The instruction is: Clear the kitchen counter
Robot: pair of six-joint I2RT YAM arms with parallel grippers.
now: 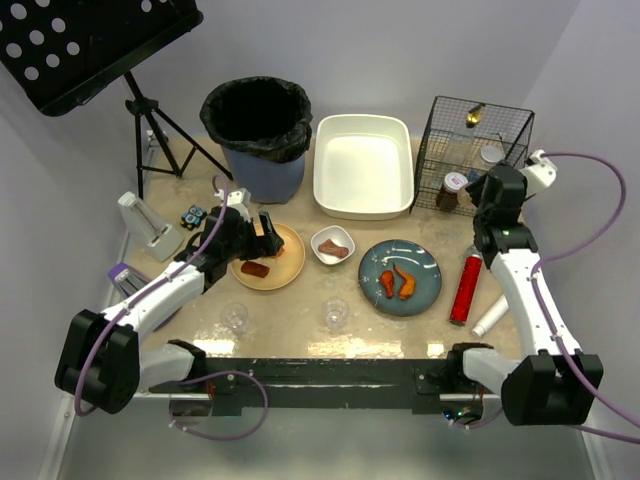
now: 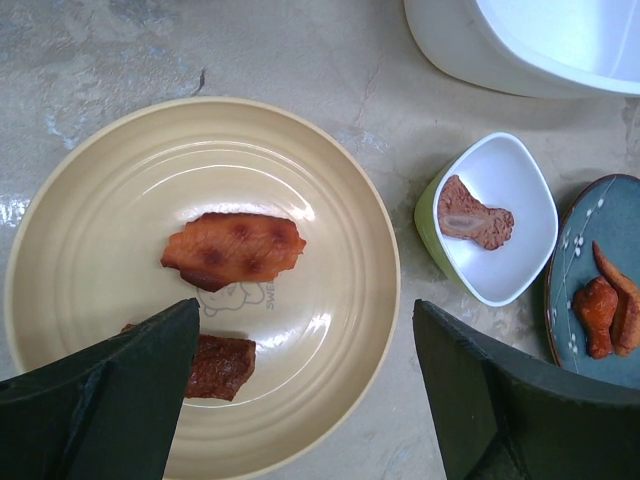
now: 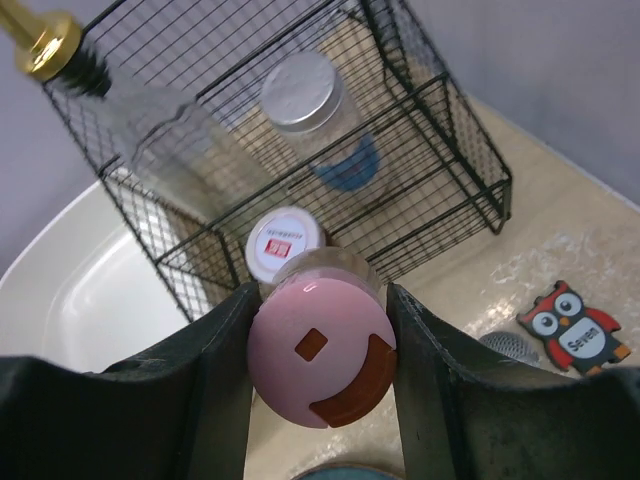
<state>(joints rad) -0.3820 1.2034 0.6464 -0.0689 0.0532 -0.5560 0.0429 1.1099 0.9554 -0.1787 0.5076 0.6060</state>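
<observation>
Jaws, right: closed on the pink-lidded jar (image 3: 318,350), pressed to both sides of its lid.
Jaws, left: spread wide, holding nothing, hovering over the tan plate (image 2: 90,200).
Worktop (image 1: 290,300): beneath both my arms, carrying a blue plate (image 1: 400,275), bowl (image 1: 332,245), glasses (image 1: 335,313) and red tube (image 1: 466,290).
Jar axis: tipped well over, lid facing my right wrist; whether its base is off the worktop I cannot tell.
Basket (image 3: 430,200): straight ahead of my right jaws, just beyond the jar.
Second jar (image 3: 285,240): white lid, between my jar and the basket's near wall, just beside both.
Nearer arm: right; my left is well apart, across the worktop.
Next move, as I judge it: lift, carry forward over the near wall, lower inside beside the bottle (image 3: 180,140).
Risk: clipping the second jar or the wire rim.
Left side: meat (image 2: 235,250) lies on the tan plate ahead of my open jaws, long axis along the line between them.
</observation>
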